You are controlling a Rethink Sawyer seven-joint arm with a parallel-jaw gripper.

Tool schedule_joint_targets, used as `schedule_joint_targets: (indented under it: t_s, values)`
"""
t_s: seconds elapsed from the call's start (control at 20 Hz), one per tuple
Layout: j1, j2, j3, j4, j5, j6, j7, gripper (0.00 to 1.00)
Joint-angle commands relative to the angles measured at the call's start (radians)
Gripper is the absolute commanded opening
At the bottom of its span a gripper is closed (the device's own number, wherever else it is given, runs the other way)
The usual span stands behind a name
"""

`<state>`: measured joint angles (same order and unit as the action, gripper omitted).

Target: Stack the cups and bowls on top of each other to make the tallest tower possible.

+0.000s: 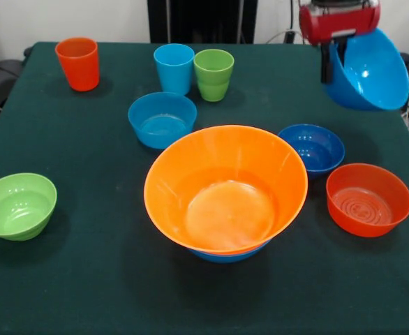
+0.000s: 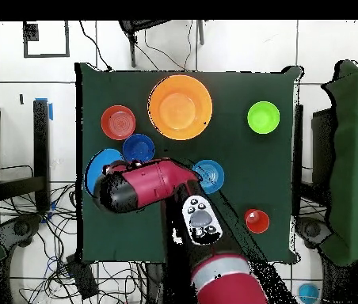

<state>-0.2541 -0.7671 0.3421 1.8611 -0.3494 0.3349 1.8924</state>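
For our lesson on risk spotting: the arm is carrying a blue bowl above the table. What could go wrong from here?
1. The large blue bowl hangs tilted from the tool, gripped only at its rim, so it may slip.
2. If it drops, it could hit the dark blue bowl or the orange bowl nearby.

arm: glossy red rounded shell [image 2: 146, 184] | joints: black bands between red sections | panel: grey oval button pad with dark buttons [image 2: 200, 217] | wrist: red housing with silver strip [image 1: 338, 19]
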Motion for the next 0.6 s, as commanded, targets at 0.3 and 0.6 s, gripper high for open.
schedule_joint_targets:
  t_s: [0.3, 0.6]
  values:
    - [-0.081, -0.218, 0.099, 0.058, 0.089, 0.332, -0.115, 0.0]
    - [-0.173, -0.298, 0.187, 0.085, 0.168, 0.407, -0.174, 0.0]
